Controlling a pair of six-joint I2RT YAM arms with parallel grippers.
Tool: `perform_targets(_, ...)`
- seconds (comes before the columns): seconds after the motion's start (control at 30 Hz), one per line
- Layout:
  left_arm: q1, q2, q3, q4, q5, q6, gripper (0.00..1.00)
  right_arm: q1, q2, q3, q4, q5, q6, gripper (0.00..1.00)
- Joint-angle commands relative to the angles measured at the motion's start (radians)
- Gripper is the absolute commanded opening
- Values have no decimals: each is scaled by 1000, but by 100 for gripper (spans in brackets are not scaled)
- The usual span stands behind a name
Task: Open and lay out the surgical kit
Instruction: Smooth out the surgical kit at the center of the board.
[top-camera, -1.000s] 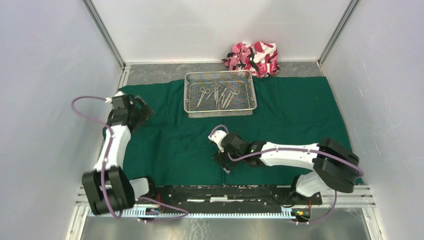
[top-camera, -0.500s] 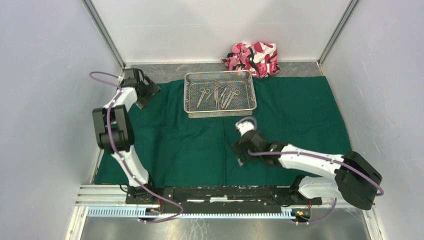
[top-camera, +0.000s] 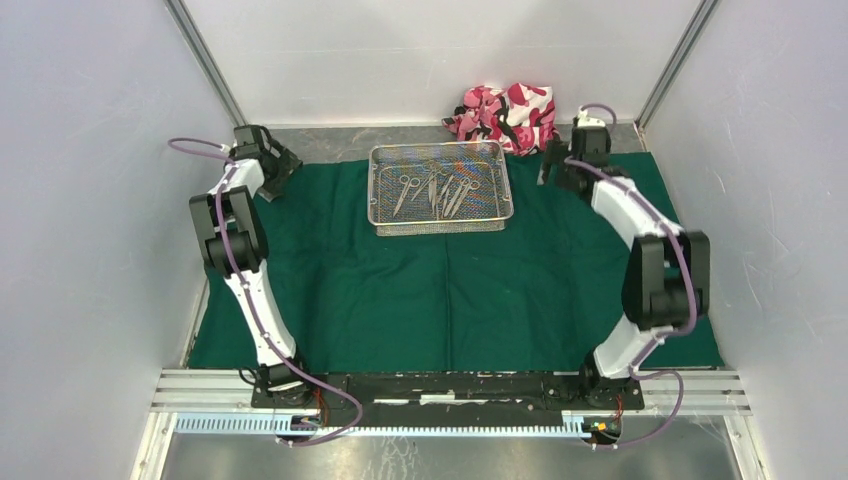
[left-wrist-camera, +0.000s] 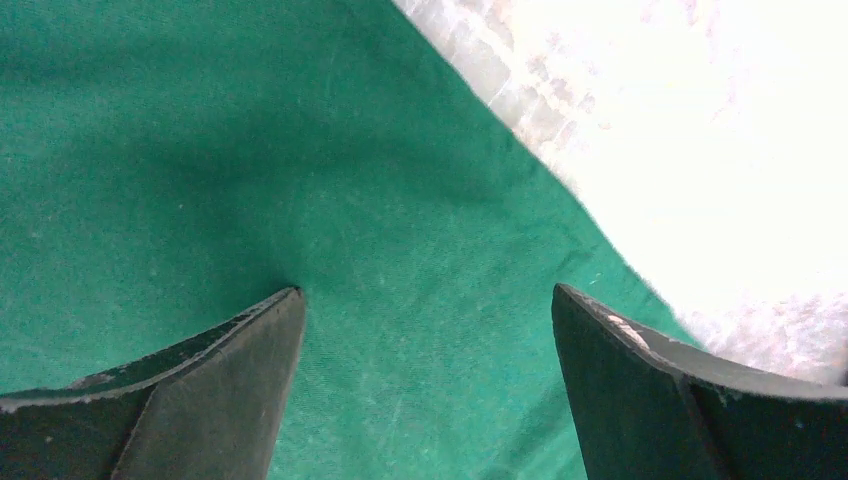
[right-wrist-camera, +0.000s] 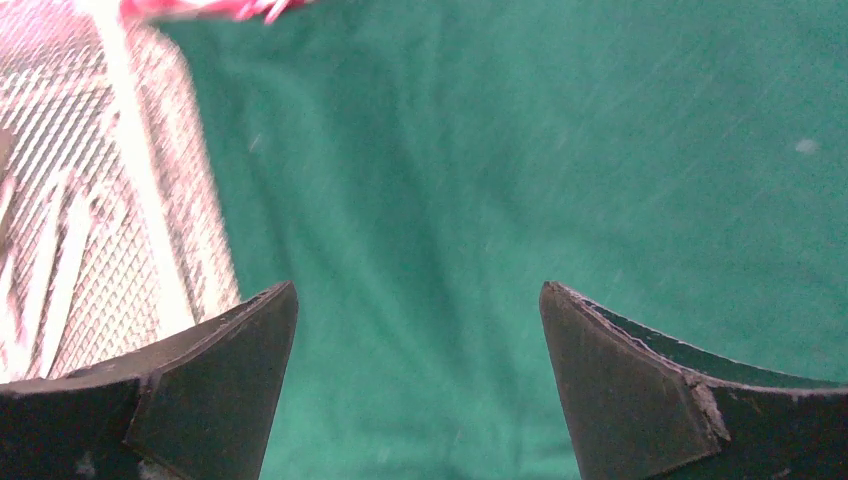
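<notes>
Sitting on the green cloth (top-camera: 420, 290) near the middle of the bench's far edge, the wire tray (top-camera: 441, 224) holds several slim steel tools (top-camera: 432, 190). They lie side by side and roughly lengthwise. The leftmost shows ring handles, but the rest are too small to tell scissors from forceps or tweezers.

At the far-left corner of the bench, the left gripper (top-camera: 278, 176) hangs over the cloth's corner. In its wrist view the left gripper (left-wrist-camera: 425, 295) has its two dark fingers spread wide with only cloth between them, and the cloth's edge runs diagonally across the view with bright bare bench beyond. The cloth lies open and flat over most of the bench, from near edge to far edge.

Right of the tray, a pink, white and black patterned bundle (top-camera: 505, 116) lies crumpled at the far edge, just beyond the tray's far-right corner. The right gripper (top-camera: 553, 168) hangs over the cloth beside this bundle, close to the tray's right side. Its wrist view shows the right gripper (right-wrist-camera: 418, 290) spread wide and holding nothing, with the tray's mesh wall (right-wrist-camera: 150, 200) at its left.

The cloth is matte woven fabric with faint creases. The tray is rectangular, of shiny fine mesh with a raised rim.
</notes>
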Motion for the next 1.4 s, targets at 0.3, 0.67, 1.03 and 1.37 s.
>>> perform_targets(0.3,53,324,282,-17,71,-27,100,-196,575,549,-9,75,-146,98)
perform_targets(0.67,79,402,355,-13,89,-40,100,-297,778,675,-64,214,-111,98)
perform_targets(1.03,51,231,294,-55,105,31,100,-340,768,858,-126,24,-135,95)
perform_targets(1.37,-52,-68,124,-105,144,75,100,-259,499,608,-114,-98,-145,98)
